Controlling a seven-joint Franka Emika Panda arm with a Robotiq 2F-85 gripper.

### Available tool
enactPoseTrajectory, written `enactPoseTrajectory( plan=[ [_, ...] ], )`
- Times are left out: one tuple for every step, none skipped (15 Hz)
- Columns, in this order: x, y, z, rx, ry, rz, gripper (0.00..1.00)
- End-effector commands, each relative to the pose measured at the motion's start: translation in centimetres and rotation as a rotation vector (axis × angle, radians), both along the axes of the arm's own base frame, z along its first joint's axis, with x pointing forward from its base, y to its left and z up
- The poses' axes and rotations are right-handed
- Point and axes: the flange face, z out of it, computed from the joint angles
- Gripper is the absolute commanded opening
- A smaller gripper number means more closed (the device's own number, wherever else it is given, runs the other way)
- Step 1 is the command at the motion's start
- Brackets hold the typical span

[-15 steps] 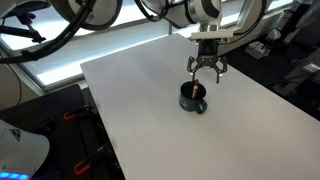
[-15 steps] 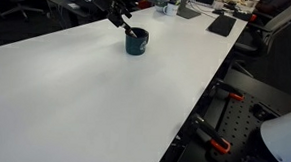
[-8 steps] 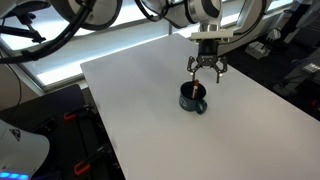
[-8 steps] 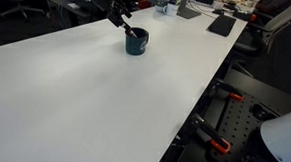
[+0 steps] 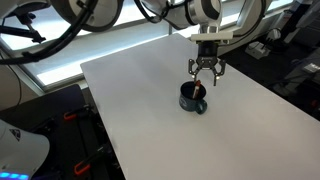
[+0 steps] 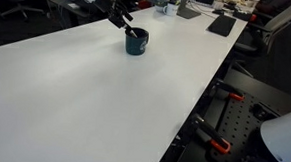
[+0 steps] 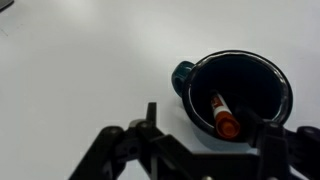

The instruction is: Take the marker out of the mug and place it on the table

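Now gripper (image 5: 205,79) spread open over mug (image 7: 183,76); marker (image 7: 224,116) inside, ringed by mug wall; table (image 7: 80,60) beneath.

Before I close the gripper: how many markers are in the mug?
1: the marker lies inside the mug, orange-red end lowest in the wrist view. The near rim may hide more.

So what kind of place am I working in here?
Most likely a robotics lab or workshop-style office: a big plain white table, thick black cables looping behind it, and what look like black-and-orange clamps at its edge.
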Motion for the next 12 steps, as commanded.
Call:
enactPoseTrajectory(
  plan=[
    [-0.17,-0.27,-0.11,-0.002,0.005,-0.025,0.48],
    [-0.21,-0.36,-0.2,-0.001,0.007,-0.027,0.41],
    [-0.23,-0.45,-0.27,-0.002,0.007,-0.03,0.31],
    [-0.25,-0.53,-0.3,-0.002,0.008,-0.032,0.24],
    [-0.27,-0.6,-0.32,0.0,0.01,-0.034,0.17],
    [-0.28,-0.66,-0.35,0.001,0.011,-0.034,0.08],
    [-0.3,-0.67,-0.35,0.001,0.011,-0.035,0.01],
    [-0.33,-0.64,-0.29,-0.001,0.013,-0.039,0.04],
    [-0.4,-0.69,-0.32,-0.004,0.017,-0.045,0.05],
    [-0.5,-0.7,-0.28,-0.012,0.026,-0.046,0.02],
    [-0.54,-0.76,-0.27,-0.014,0.028,-0.048,0.42],
    [-0.63,-0.8,-0.2,-0.015,0.032,-0.055,0.4]
  ],
)
